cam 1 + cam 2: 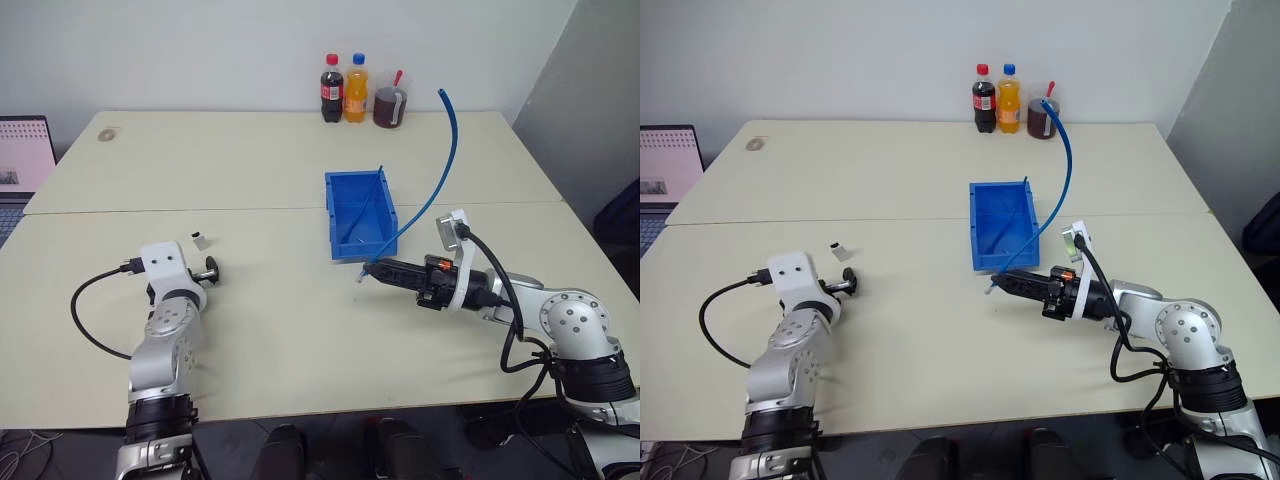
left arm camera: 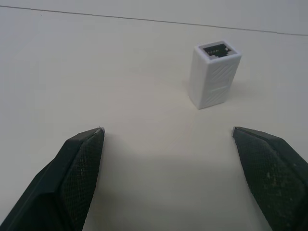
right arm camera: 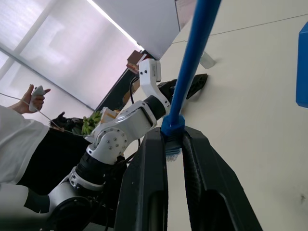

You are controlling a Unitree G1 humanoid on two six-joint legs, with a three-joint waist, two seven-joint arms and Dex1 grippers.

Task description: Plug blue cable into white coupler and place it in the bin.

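Pinching blue cable (image 1: 440, 180), right hand (image 1: 368, 270) closed.

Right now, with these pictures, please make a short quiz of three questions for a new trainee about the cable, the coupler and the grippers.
1. True or false: the white coupler stands on the table, held by nothing.
2. Which gripper holds the blue cable? A) left gripper B) right gripper C) neither
3. Fill in: the plug that the gripper holds hangs above the table just in front of the ____.

Key:
1. True; the left gripper's open fingers are near it, not touching.
2. B; it is shut on the cable just behind the plug.
3. bin
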